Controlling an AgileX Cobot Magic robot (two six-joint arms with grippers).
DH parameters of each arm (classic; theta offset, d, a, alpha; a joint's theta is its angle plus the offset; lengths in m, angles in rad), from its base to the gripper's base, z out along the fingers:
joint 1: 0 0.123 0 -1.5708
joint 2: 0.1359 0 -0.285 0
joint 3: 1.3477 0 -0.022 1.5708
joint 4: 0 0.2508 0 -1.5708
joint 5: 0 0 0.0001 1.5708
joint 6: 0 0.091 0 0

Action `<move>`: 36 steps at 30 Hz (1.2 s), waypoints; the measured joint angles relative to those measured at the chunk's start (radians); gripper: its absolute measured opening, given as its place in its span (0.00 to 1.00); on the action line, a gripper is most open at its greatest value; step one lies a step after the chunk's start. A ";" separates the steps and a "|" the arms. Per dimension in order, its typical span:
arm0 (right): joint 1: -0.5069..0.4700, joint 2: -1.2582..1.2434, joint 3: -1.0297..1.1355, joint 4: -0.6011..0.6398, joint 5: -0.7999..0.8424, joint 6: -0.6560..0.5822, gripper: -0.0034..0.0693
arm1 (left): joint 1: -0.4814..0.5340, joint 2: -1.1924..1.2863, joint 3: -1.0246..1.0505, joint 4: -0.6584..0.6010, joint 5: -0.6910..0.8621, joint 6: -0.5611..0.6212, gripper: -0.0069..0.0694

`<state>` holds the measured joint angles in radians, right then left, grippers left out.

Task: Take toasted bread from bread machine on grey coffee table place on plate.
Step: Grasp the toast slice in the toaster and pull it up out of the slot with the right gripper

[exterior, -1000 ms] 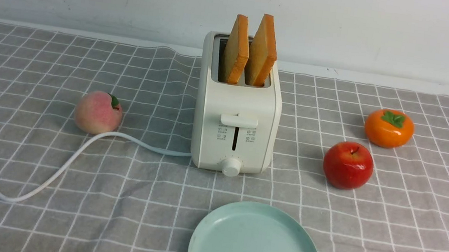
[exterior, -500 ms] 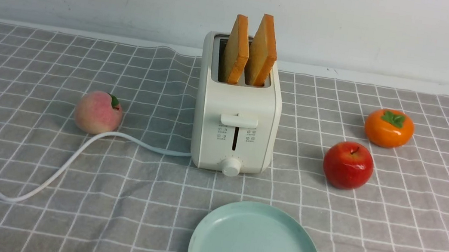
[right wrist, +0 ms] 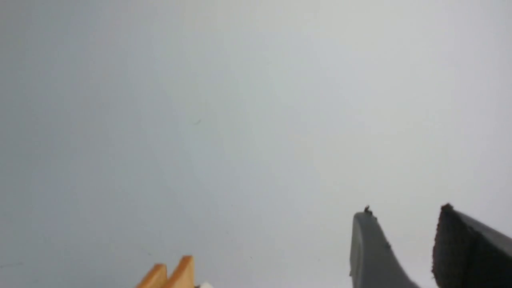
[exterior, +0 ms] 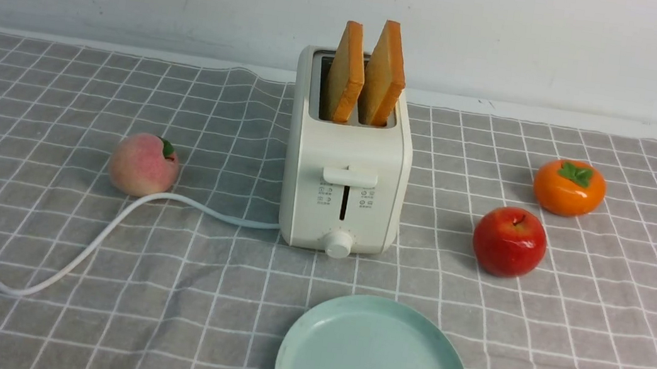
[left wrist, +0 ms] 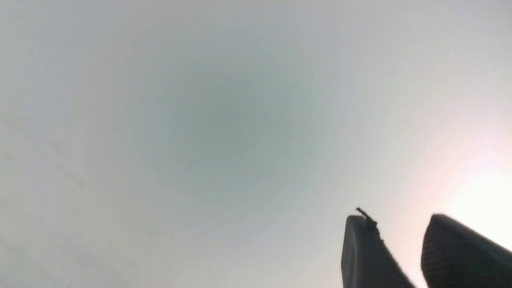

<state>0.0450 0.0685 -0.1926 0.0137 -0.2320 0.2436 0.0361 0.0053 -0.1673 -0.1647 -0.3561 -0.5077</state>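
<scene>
Two slices of toasted bread [exterior: 365,72] stand upright in the slots of the cream-white bread machine [exterior: 345,180] at the middle of the grey coffee table [exterior: 599,347]. The mint-green plate [exterior: 375,362] lies in front of the toaster, at the near edge. Neither arm shows in the front view. My left gripper [left wrist: 398,222] is open and empty, facing a plain wall. My right gripper [right wrist: 402,214] is open and empty too; the tops of the two slices [right wrist: 172,276] show at the edge of its view.
A peach [exterior: 144,164] lies left of the toaster beside the white cord [exterior: 72,252]. A red apple [exterior: 509,241] and an orange persimmon [exterior: 569,187] lie to its right. A white wall stands behind the table.
</scene>
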 joint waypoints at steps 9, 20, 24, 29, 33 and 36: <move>0.000 0.357 -0.498 -0.007 0.256 0.035 0.38 | 0.000 0.407 -0.593 0.224 0.419 -0.001 0.38; 0.000 0.561 -0.590 -0.337 0.424 0.053 0.38 | -0.105 0.827 -0.807 0.281 0.798 -0.006 0.39; 0.000 0.590 -0.556 -0.344 0.524 0.158 0.38 | -0.167 0.930 -0.810 0.199 0.891 -0.016 0.39; 0.030 0.712 -0.532 -0.308 0.579 0.197 0.38 | -0.221 1.082 -0.810 0.048 1.006 0.043 0.40; 0.107 0.838 -0.572 -0.259 0.611 0.206 0.38 | -0.249 1.167 -0.810 -0.051 1.076 0.163 0.40; 0.164 0.951 -0.662 -0.164 0.728 0.211 0.38 | -0.254 1.210 -0.810 -0.127 1.144 0.267 0.40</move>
<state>0.2092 1.0198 -0.8548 -0.1507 0.4962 0.4547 -0.2183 1.2149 -0.9771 -0.2914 0.7874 -0.2406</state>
